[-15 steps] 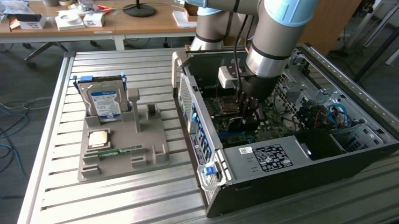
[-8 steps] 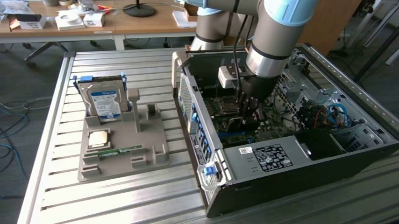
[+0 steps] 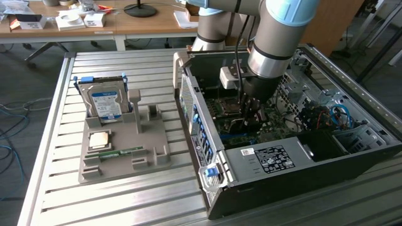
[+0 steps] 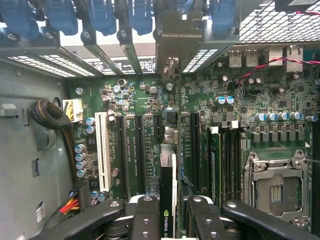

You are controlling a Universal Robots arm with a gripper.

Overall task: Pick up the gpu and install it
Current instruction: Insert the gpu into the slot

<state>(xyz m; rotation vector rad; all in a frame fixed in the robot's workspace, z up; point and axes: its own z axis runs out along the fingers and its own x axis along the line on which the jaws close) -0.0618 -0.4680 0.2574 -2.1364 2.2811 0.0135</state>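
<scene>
The gpu (image 4: pixel 168 172) is a thin black card seen edge-on, with a green logo near my fingers and a silver-grey bracket (image 4: pixel 175 45) at its far end. My gripper (image 4: pixel 168 212) is shut on it, one black finger (image 4: pixel 144 215) on each side. The card hangs just above the green motherboard (image 4: pixel 150 95), in line with the black expansion slots (image 4: pixel 122 150), and its bracket end reaches the case's rear slot openings. In the exterior view my gripper (image 3: pixel 251 115) is down inside the open computer case (image 3: pixel 207 141), over the motherboard (image 3: pixel 227 109).
A white slot (image 4: pixel 103 150), memory sticks (image 4: pixel 215 160) and an empty processor socket (image 4: pixel 275 185) flank the card. Left of the case in the exterior view, a grey holder tray (image 3: pixel 129 162) carries a hard drive (image 3: pixel 105 103), a processor (image 3: pixel 100 140) and a green memory stick (image 3: pixel 116 153).
</scene>
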